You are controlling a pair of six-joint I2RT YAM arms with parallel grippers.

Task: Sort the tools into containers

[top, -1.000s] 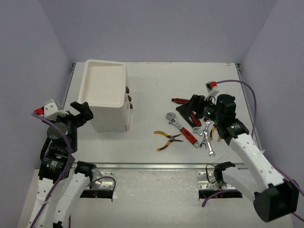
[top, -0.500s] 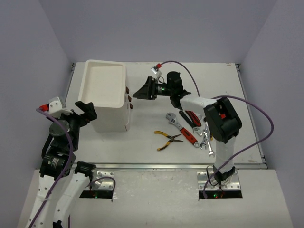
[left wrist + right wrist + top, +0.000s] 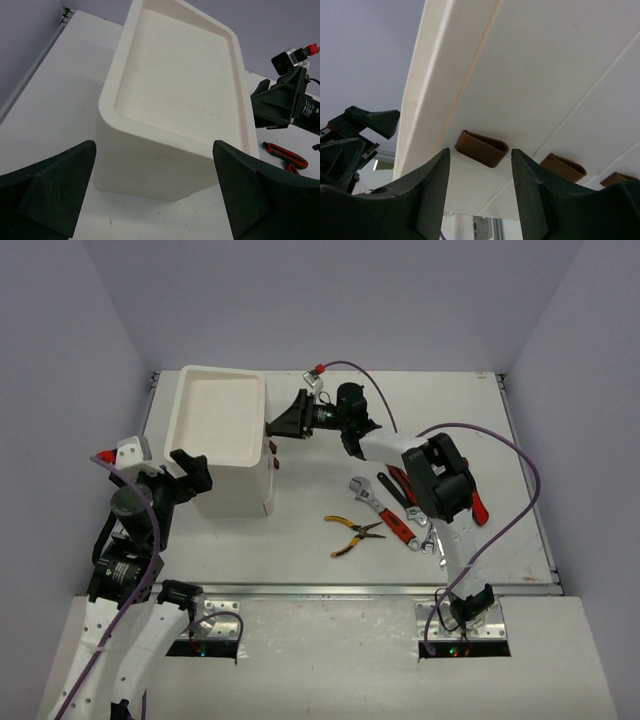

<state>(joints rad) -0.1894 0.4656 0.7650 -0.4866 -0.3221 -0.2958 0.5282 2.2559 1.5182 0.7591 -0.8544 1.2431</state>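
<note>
Right arm [image 3: 440, 485] covers several tools [image 3: 385, 512] — spanners [image 3: 426, 539] too small to separate.

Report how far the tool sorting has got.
Nothing sorted yet: the box's tray top is bare. In hand: right gripper straddles the top drawer knob, drawers shut. Remaining: all visible tools, like the yellow-handled pliers, lie on the table.

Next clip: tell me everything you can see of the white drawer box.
The white drawer box looks like matte plastic. It is tall, with rounded corners and a shallow rectangular tray top that holds nothing. It stands upright at the far left of the table. Three small dark-red knobs sit on its right-facing drawer front, and the drawers look shut. The right gripper straddles the top knob, one finger on either side; whether they touch it is unclear.
</note>
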